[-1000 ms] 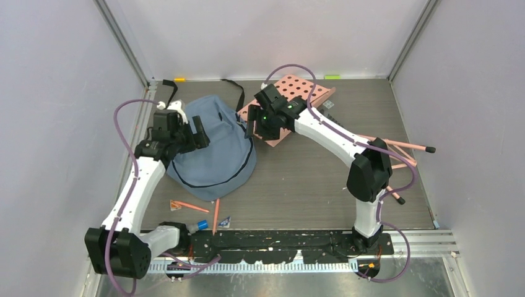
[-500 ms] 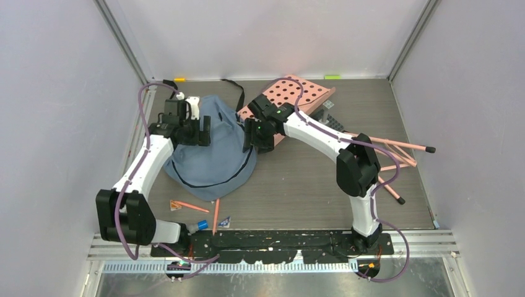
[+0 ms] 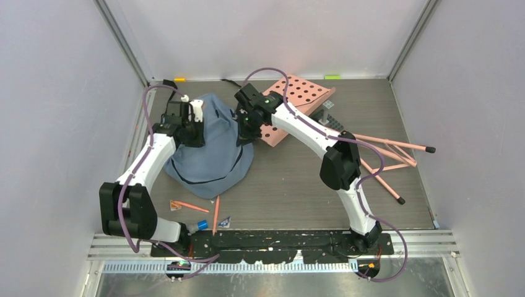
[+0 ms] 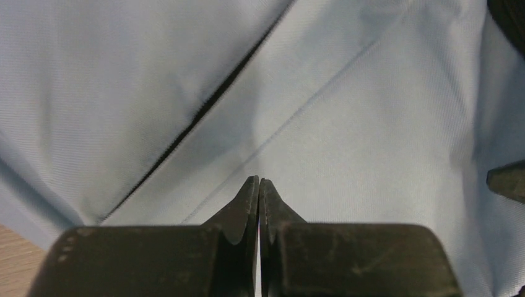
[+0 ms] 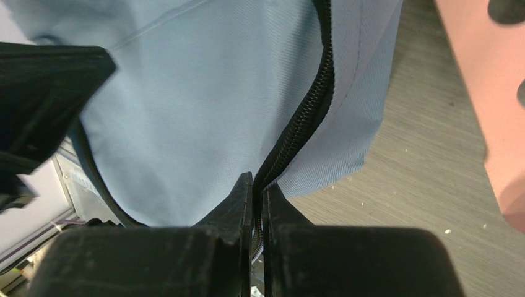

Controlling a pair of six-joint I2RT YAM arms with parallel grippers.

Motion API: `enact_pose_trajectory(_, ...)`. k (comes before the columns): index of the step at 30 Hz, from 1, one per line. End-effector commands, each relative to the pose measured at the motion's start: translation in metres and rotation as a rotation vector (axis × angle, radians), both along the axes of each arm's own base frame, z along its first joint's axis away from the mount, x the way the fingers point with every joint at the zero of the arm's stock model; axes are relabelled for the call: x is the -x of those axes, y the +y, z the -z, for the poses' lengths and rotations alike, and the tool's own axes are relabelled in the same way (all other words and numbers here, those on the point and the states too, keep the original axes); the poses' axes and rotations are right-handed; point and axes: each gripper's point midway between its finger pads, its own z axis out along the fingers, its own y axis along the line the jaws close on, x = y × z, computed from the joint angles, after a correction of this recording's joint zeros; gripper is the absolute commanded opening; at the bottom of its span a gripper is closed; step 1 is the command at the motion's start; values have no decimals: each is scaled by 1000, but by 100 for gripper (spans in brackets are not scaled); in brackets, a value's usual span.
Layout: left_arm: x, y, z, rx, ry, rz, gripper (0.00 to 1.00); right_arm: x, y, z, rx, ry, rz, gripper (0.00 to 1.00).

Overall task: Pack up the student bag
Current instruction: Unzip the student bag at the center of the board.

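Nearest my bases, the overhead view shows a few pencils [image 3: 216, 214] and a small blue-capped piece [image 3: 201, 224] lying on the table [image 3: 291, 185]. Neither wrist camera sees them.

Just beyond them lies the bag [image 3: 207, 154], on the left half of the table, slumped and bunched up toward its far end. Both my arms reach over that far end, one on each side.

From above I can't read the fingers, but the wrist views can. My left gripper [image 4: 259, 182] is pressed together with its tips over the blue cloth. A seam runs just past them, and it seems to hold nothing. A black zip line [image 4: 186, 127] crosses the cloth just beyond, apart from the tips.

My right gripper [image 5: 257, 179] is clamped too, and here the catch is plain: the zip runs down right between the tips at the bag's right edge. This view also shows bare table beside the bag and a pink edge at the far right.

That edge belongs to the board [image 3: 301, 93], which the overhead view shows in part, with its holes, just right of the bag. Long pink sticks [image 3: 387, 147] lie well off to the right.

Farthest, by the back wall, are a yellow marker [image 3: 179, 79] and a green one [image 3: 332, 77].
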Motion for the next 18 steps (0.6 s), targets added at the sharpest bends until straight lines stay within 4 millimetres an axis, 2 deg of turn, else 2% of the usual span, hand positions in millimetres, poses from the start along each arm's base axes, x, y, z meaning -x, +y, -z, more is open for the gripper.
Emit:
enact_pose_trajectory(1, 4, -11, -14, 67, -48, 25, 0, -26, 16, -70, -95, -216, -65, 1)
enact_pose_trajectory(4, 13, -16, -17, 100, -48, 22, 0, -35, 12, -92, -83, -305, -91, 1)
enact_pose_trajectory(6, 18, -19, -26, 128, -56, 19, 0, -40, 4, -100, -41, -359, -107, 1)
enact_pose_trajectory(7, 20, -19, -31, 135, -64, 15, 4, -40, -3, -100, -14, -365, -109, 1)
enact_pose_trajectory(9, 22, -19, -45, 143, -88, 4, 17, -42, -16, -109, 32, -410, -117, 1)
enact_pose_trajectory(11, 21, -19, -61, 149, -120, 2, 34, -50, -36, -112, 100, -452, -100, 0)
enact_pose_trajectory(15, 10, -10, -79, 109, -182, -21, 67, -62, -72, -111, 184, -472, -65, 0)
enact_pose_trajectory(18, -2, -5, -70, 75, -166, -38, 74, -68, -87, -114, 191, -476, -51, 0)
